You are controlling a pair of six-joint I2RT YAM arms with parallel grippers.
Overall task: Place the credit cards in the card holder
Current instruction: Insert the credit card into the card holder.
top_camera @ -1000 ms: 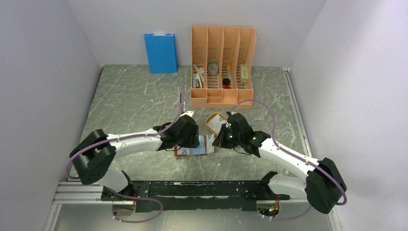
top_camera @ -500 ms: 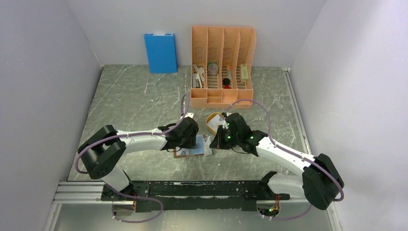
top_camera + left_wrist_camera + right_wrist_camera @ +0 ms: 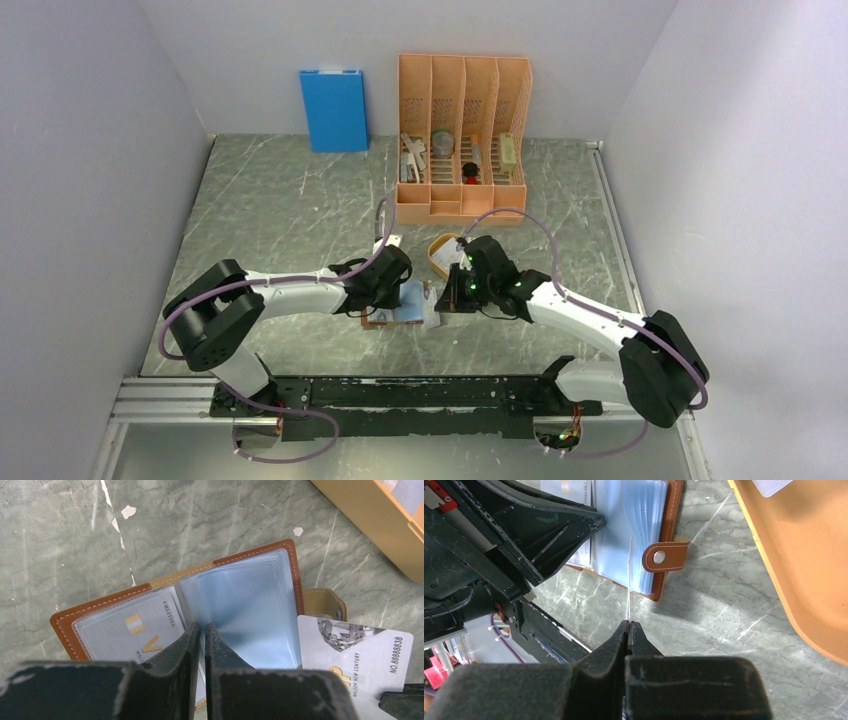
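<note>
The right gripper (image 3: pixel 628 626), jaws shut on an edge-on credit card (image 3: pixel 356 655), should slide it level between the card holder (image 3: pixel 296 585)'s clear sleeves (image 3: pixel 240 615), where the left gripper (image 3: pixel 200 628)'s jaws sit nearly closed, grip unclear.

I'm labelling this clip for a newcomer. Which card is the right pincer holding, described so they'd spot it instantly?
From the tall orange organizer, come nearer past the oval tray to the open brown card holder. The pale card sits at its snap-tab edge, pinched by the right pincer; like the sleeved card, it bears a diamond picture.
</note>
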